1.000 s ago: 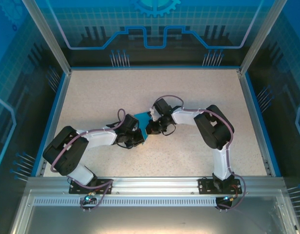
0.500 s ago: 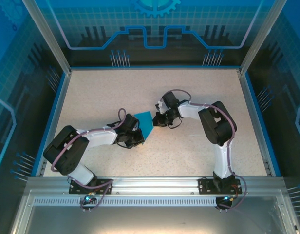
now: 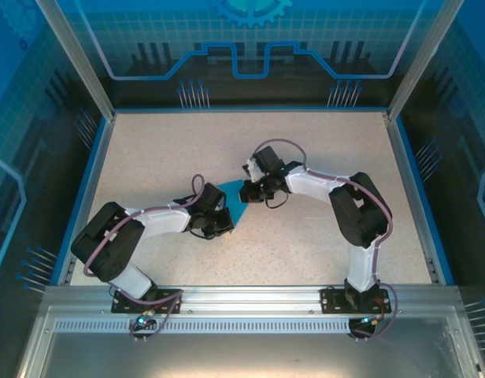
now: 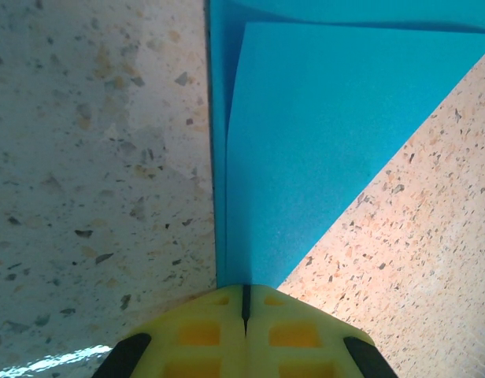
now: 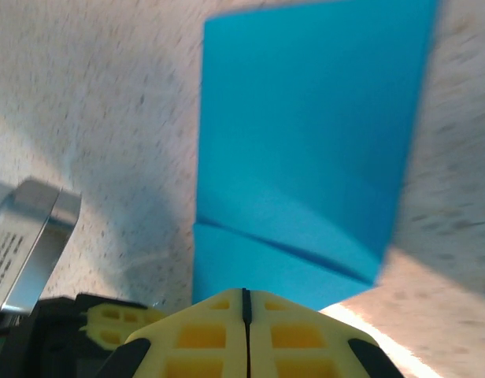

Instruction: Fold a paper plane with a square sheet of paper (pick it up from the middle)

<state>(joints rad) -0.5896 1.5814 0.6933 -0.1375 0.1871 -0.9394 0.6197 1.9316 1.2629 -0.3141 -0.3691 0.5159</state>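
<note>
The teal-blue sheet of paper [image 3: 233, 200] lies flat mid-table, folded into a pointed wedge with overlapping flaps. In the left wrist view the paper [image 4: 321, 118] narrows to a point that runs into my left gripper [image 4: 244, 288], whose yellow jaws are shut on it. From above, the left gripper [image 3: 224, 226] sits at the paper's near tip. My right gripper [image 3: 249, 191] is at the far right edge. It is shut too [image 5: 244, 293], tips over the paper [image 5: 305, 142] beside a diagonal flap edge.
The speckled table [image 3: 172, 150] has a blue raised rim, with frame posts at the back corners. In the right wrist view the left gripper's yellow finger [image 5: 109, 324] and a silver block [image 5: 26, 240] sit close at lower left.
The right gripper pulled back off the paper, up and to the right, then moved back to its far right edge, leaving more teal showing. The left arm stayed put.
</note>
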